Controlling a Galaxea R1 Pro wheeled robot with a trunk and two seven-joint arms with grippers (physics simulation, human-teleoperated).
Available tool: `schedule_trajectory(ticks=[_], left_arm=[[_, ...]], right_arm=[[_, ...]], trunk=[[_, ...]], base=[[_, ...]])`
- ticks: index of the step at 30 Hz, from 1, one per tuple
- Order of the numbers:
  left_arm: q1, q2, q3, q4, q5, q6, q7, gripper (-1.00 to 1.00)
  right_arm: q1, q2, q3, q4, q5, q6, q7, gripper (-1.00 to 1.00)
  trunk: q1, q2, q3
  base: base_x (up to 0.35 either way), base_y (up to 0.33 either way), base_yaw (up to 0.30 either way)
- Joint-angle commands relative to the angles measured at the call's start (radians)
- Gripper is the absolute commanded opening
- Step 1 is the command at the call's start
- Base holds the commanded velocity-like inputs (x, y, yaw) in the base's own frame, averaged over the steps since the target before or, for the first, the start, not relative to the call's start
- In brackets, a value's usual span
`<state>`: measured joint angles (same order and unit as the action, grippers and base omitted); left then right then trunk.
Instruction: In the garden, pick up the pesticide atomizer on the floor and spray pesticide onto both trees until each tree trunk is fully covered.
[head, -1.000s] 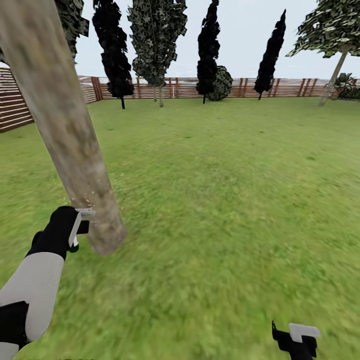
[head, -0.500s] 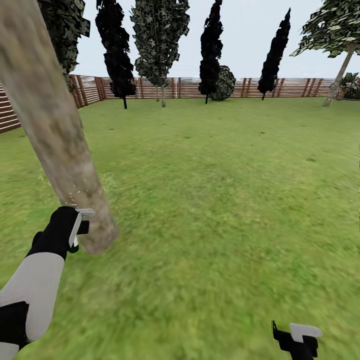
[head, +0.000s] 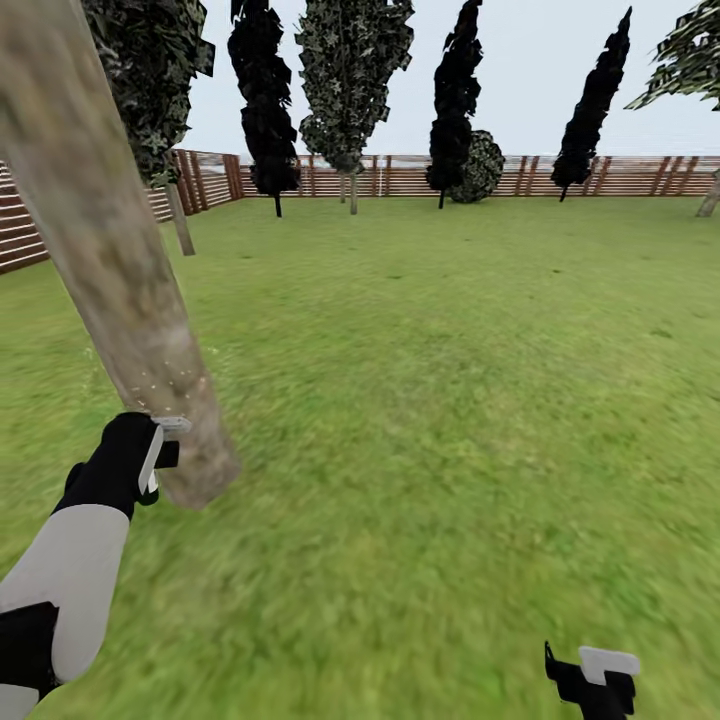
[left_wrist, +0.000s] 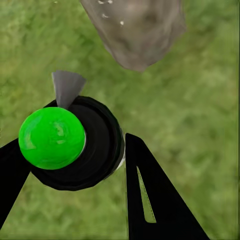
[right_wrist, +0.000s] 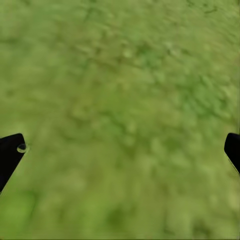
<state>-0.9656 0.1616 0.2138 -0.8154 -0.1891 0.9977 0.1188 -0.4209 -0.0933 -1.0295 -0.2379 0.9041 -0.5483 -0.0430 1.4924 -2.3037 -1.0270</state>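
The near tree trunk (head: 120, 290), thick and mottled grey-beige, leans across the left of the head view and meets the grass just ahead of my left hand. My left gripper (head: 158, 456) is shut on the pesticide atomizer (left_wrist: 75, 142), a black round bottle with a green top. Its thin grey spray head (head: 172, 425) points at the trunk's base (left_wrist: 135, 35) from very close. Fine white specks dot the bark just above the nozzle. My right gripper (head: 592, 676) hangs low at the right over bare grass, its fingers (right_wrist: 10, 155) spread wide, open and holding nothing.
Lawn (head: 450, 400) stretches to a brown slat fence (head: 400, 178) lined with dark conifers (head: 455, 95). A thinner pale trunk (head: 181, 222) stands by the fence at the left. Another pale trunk (head: 709, 199) shows at the far right edge.
The whole view has swung, so the far trees and fence sit further right and the thin trunk by the left fence has come into sight. Both arms hold the same pose.
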Motion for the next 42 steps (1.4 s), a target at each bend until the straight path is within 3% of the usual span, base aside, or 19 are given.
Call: schedule_trajectory(ticks=[1, 14, 20, 30, 33, 35, 37, 42], left_arm=[[-0.001, 0.000, 0.001, -0.001, -0.004, 0.004, -0.001, -1.00], [0.001, 0.009, 0.005, 0.004, -0.006, 0.004, 0.001, -1.00], [0.084, 0.049, 0.015, 0.006, -0.004, -0.004, 0.002, -1.00], [0.094, 0.049, 0.015, 0.012, 0.000, -0.008, 0.005, -1.00], [0.130, 0.053, 0.016, 0.005, -0.004, -0.010, 0.005, -1.00], [0.136, 0.051, 0.015, 0.012, -0.002, -0.049, 0.005, -1.00], [0.164, 0.050, 0.016, 0.014, 0.002, -0.158, 0.005, -1.00], [0.214, 0.037, 0.018, 0.005, 0.006, -0.170, 0.001, -1.00]], right_arm=[[-0.001, 0.000, -0.006, 0.002, 0.011, -0.004, -0.005, 1.00], [-0.001, 0.000, -0.006, 0.003, 0.012, -0.004, -0.004, 1.00], [-0.001, 0.000, -0.006, 0.002, 0.012, -0.004, -0.004, 1.00], [-0.001, 0.000, -0.006, 0.002, 0.011, -0.004, -0.004, 1.00], [-0.001, 0.000, -0.005, 0.002, 0.012, -0.005, -0.004, 1.00], [-0.001, 0.000, -0.006, 0.002, 0.012, -0.005, -0.006, 1.00], [-0.001, 0.000, -0.006, 0.002, 0.012, -0.006, -0.007, 1.00], [-0.001, 0.000, -0.006, 0.002, 0.012, -0.007, -0.008, 1.00]], trunk=[[0.000, 0.000, -0.001], [0.000, 0.000, -0.001], [0.000, 0.000, -0.001], [0.000, 0.000, -0.001], [0.000, 0.000, -0.001], [0.000, 0.000, -0.001], [0.000, 0.000, -0.001], [0.000, 0.000, -0.001]], base=[[0.251, -0.172, 0.043], [0.182, -0.221, 0.091], [0.088, -0.270, 0.274], [0.221, -0.202, 0.157], [0.143, -0.244, 0.048], [0.100, -0.265, 0.244], [0.114, -0.190, 0.271], [0.074, -0.021, 0.129]])
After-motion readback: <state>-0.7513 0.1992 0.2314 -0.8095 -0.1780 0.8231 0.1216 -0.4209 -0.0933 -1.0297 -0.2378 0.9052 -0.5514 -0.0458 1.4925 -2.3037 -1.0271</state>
